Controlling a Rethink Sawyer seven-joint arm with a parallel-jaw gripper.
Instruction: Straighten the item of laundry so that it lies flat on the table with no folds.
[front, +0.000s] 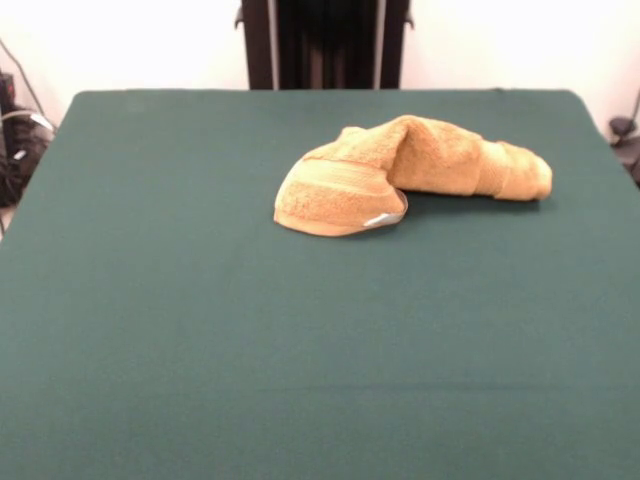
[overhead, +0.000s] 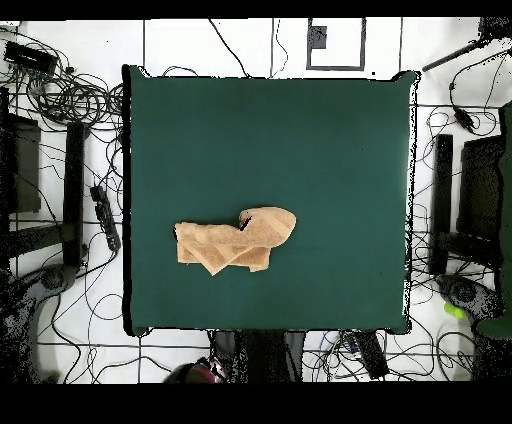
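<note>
Jaws: nowhere on show, folks. The front view gives only the dark pedestal (front: 325, 42) at the desk's far edge, and no arm comes down from above; the overhead view shows no more than a dark and reddish shape at the base, below the desk's robot-side edge. Whether the jaws are wide or narrow I cannot tell, and they hold nothing that can be seen.

Towel position: the towel (front: 415, 172) sits alone on the green desk (front: 200, 330), in the half nearer the pedestal, a little off centre along that edge and well clear of every corner.

Towel shape: bunched and folded over itself. In the front view one rounded end lies low with a pale band and a small white label at its rim; the middle humps up, and the other end is rolled.

Long axis: it runs roughly parallel to the desk's robot-side edge, as the overhead view (overhead: 236, 241) makes plain.

Relation for the move: the towel lies out from the robot's base, so any reach would come over that near edge.

Progress: by my judgement, straightening is not yet done; the folds are all there.
</note>
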